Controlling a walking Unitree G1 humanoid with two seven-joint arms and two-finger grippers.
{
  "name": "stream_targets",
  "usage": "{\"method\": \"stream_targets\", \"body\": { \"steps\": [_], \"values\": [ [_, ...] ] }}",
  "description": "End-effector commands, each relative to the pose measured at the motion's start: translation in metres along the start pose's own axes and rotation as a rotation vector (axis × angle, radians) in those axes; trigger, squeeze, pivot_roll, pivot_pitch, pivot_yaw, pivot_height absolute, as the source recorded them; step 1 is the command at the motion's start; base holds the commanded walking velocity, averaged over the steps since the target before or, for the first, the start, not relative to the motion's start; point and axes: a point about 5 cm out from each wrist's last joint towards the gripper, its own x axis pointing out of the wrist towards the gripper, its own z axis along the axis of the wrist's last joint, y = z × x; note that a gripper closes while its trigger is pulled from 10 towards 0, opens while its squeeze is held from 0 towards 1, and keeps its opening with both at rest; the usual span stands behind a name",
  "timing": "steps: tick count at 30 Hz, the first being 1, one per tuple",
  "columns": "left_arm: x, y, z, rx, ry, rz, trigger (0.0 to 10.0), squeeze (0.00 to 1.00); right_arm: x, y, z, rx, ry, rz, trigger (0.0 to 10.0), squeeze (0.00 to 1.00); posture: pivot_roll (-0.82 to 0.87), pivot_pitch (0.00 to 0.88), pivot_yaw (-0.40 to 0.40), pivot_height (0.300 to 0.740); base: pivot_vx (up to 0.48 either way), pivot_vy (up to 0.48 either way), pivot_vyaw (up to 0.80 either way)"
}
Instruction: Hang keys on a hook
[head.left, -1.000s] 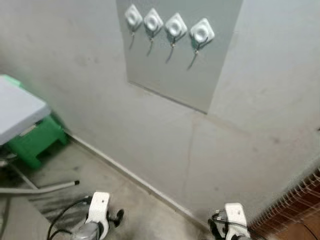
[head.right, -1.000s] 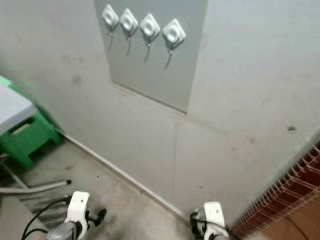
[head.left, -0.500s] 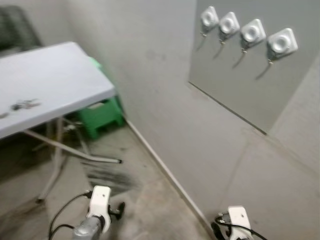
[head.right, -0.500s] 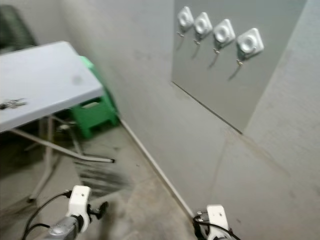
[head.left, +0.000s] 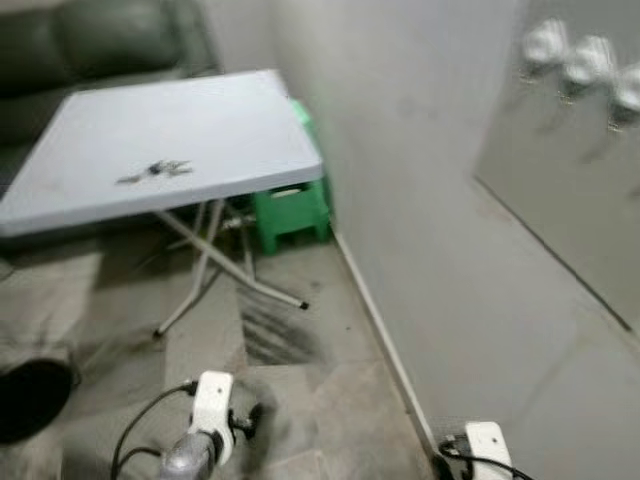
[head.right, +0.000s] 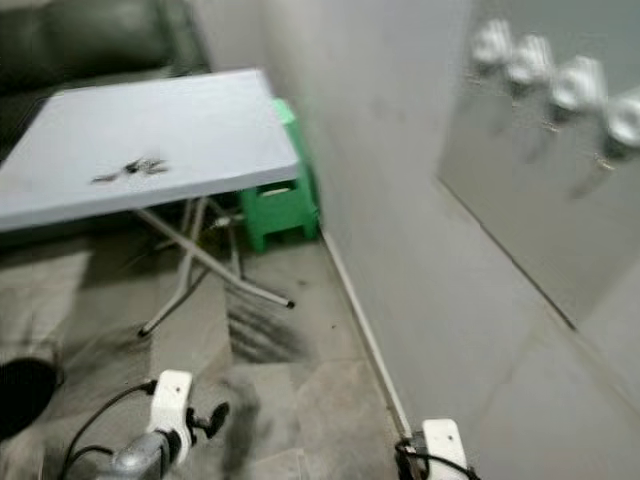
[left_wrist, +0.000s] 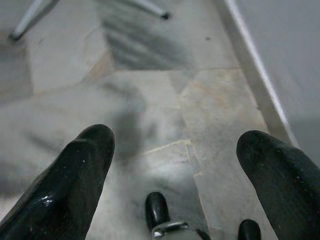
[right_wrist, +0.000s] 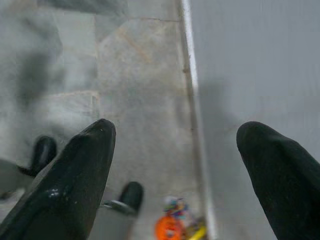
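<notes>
1. The floor (head.left: 330, 390) is grey stone tile with pale lines between the slabs; a white strip runs along the bottom of the wall.
2. The wall (head.left: 420, 180) is plain grey and fills the robot's right side; a darker grey panel (head.right: 530, 230) is set on it.
3. One dark sofa (head.left: 90, 45) sits at the far end, behind the table.
4. One folding table (head.left: 230, 115) with a pale grey top stands on the robot's left; its thin metal legs cross under it.
5. One green plastic stool (head.left: 290, 210) stands under the far corner of the table, close to the wall.
6. One round black thing (head.left: 30, 400) lies on the floor at the left edge; it is too blurry to name.
7. Four white hooks (head.right: 578, 83) sit in a row on the panel; they are blurry.
8. One bunch of keys (head.left: 157, 171) lies on the table top, near the middle, well apart from the hooks.
9. The left gripper (left_wrist: 175, 165) hangs low over the floor, fingers spread wide, holding nothing.
10. The right gripper (right_wrist: 175, 165) hangs low by the wall, fingers also spread wide, holding nothing.
</notes>
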Motion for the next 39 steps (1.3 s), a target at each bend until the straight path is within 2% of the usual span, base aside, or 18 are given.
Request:
{"method": "stream_targets", "body": {
  "steps": [1,10,13,19,24,26,28,30,31,32,34,39],
  "values": [
    [-0.001,0.005,0.001,-0.002,-0.006,0.011,10.0,0.0,0.003,0.007,0.005,0.001,-0.018,0.021,10.0,0.0,-0.01,0.0,0.016,0.74,0.0,0.0,0.8],
    [0.0,0.005,0.007,-0.021,-0.042,0.008,10.0,0.0,0.003,0.006,0.011,0.009,-0.055,0.028,10.0,0.0,-0.01,0.0,0.012,0.74,0.0,0.0,0.8],
    [0.0,0.007,0.012,-0.026,-0.065,0.008,10.0,0.0,0.002,0.007,0.011,0.059,-0.085,0.032,10.0,0.0,-0.01,0.0,0.013,0.74,0.0,0.0,0.0],
    [0.001,0.009,0.021,-0.037,-0.112,0.002,10.0,0.0,0.002,0.007,0.018,0.074,-0.141,0.036,10.0,0.0,-0.02,0.0,0.018,0.74,0.0,0.0,0.0],
    [0.004,0.011,0.057,-0.058,-0.289,-0.023,10.0,0.0,0.003,0.002,0.046,0.104,-0.303,0.038,10.0,0.0,-0.03,0.0,0.022,0.74,0.0,0.0,0.0],
    [0.004,0.011,0.062,-0.055,-0.312,-0.027,10.0,0.0,0.003,0.002,0.05,0.105,-0.324,0.039,10.0,0.0,-0.03,0.0,0.022,0.74,0.0,0.0,0.0],
    [0.002,0.014,0.079,-0.087,-0.42,-0.041,10.0,0.0,0.002,0.003,0.072,0.101,-0.447,0.045,10.0,0.0,-0.04,0.0,0.027,0.74,0.0,0.0,0.0],
    [0.001,0.014,0.08,-0.091,-0.429,-0.04,10.0,0.0,0.001,0.003,0.074,0.102,-0.46,0.045,10.0,0.0,-0.04,0.0,0.027,0.74,0.0,0.0,0.0],
    [-0.002,0.015,0.085,-0.091,-0.483,-0.036,10.0,0.0,0.0,0.009,0.085,0.103,-0.531,0.063,10.0,0.0,-0.05,0.0,0.031,0.74,0.0,0.0,0.0],
    [-0.002,0.015,0.085,-0.091,-0.483,-0.036,10.0,0.0,0.0,0.009,0.085,0.103,-0.531,0.063,10.0,0.0,-0.05,0.0,0.031,0.74,0.0,0.0,0.0],
    [-0.008,0.014,0.091,-0.037,-0.565,-0.024,10.0,0.0,-0.004,0.019,0.099,0.115,-0.634,0.09,10.0,0.0,-0.04,0.0,0.029,0.74,0.0,0.0,0.0],
    [-0.015,0.01,0.099,-0.092,-0.657,-0.041,10.0,0.0,-0.015,0.035,0.114,0.123,-0.755,0.126,10.0,0.0,-0.04,0.0,0.026,0.74,0.0,0.0,0.0]
  ]
}}
